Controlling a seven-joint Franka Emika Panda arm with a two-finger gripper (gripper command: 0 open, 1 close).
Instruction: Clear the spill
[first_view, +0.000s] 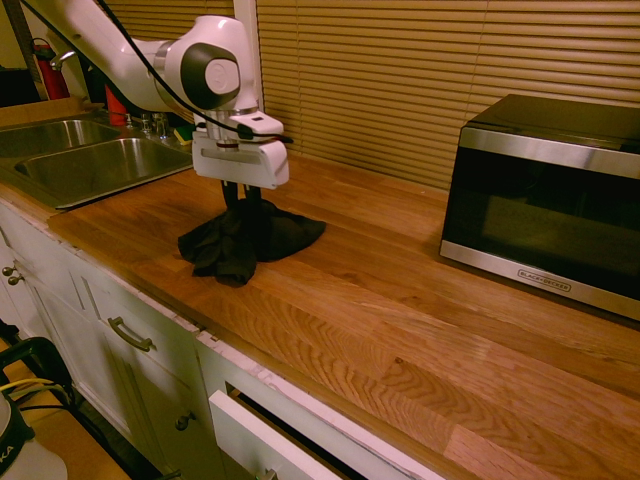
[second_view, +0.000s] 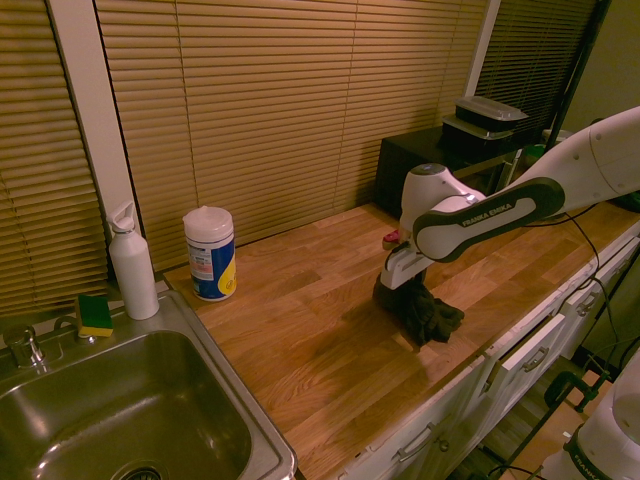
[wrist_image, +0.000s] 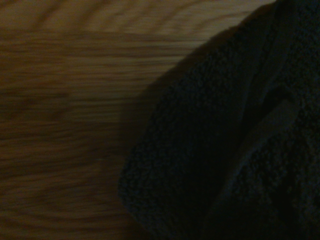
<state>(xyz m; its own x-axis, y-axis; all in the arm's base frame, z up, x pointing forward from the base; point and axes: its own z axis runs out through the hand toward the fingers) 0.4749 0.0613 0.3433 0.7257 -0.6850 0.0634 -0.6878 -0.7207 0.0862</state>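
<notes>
The hand (first_view: 242, 196) points straight down, pinching the dark cloth (first_view: 250, 240) bunched on the wooden tabletop (first_view: 400, 310); no spill spots show.

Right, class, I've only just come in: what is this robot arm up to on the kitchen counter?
The white arm's gripper points straight down and is shut on a dark cloth, whose top is bunched up into the fingers while its lower folds spread on the wooden counter. This is happening between the sink and the microwave. It looks like wiping, though no spill spots can be seen in any view; they may lie under the cloth or be already gone.
</notes>
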